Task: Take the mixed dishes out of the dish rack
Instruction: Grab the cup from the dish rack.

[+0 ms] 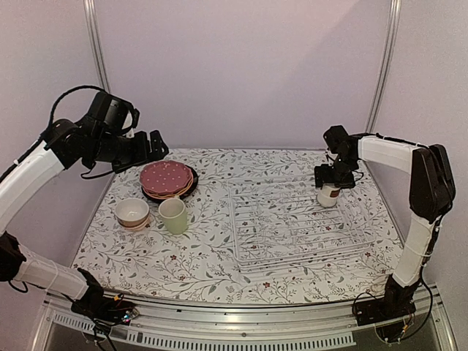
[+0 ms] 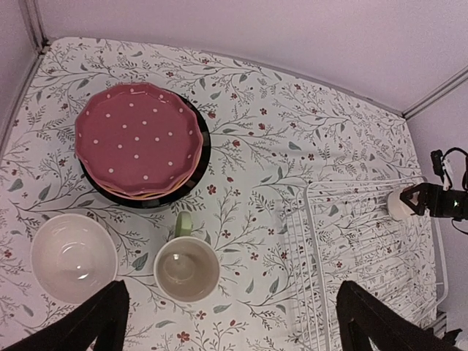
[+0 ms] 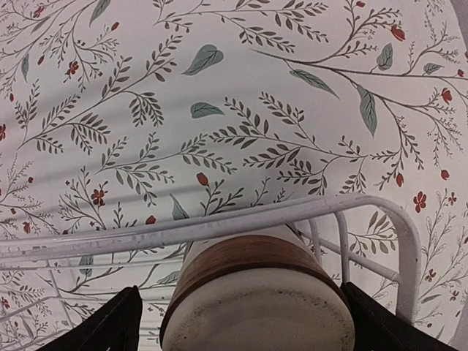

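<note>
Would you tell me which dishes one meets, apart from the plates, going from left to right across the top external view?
Tan round ceramic bowl → pale green ceramic cup → small white cup with a brown band.

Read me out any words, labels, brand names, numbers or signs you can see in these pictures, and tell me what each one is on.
None: no view shows any readable word, label, brand, number or sign.
The maroon dotted plate has only white dots.
The pale green cup, bowl and dish rack are unmarked.
The small cup shows a plain base with a brown band.
The tablecloth has only leaves and flowers.
</note>
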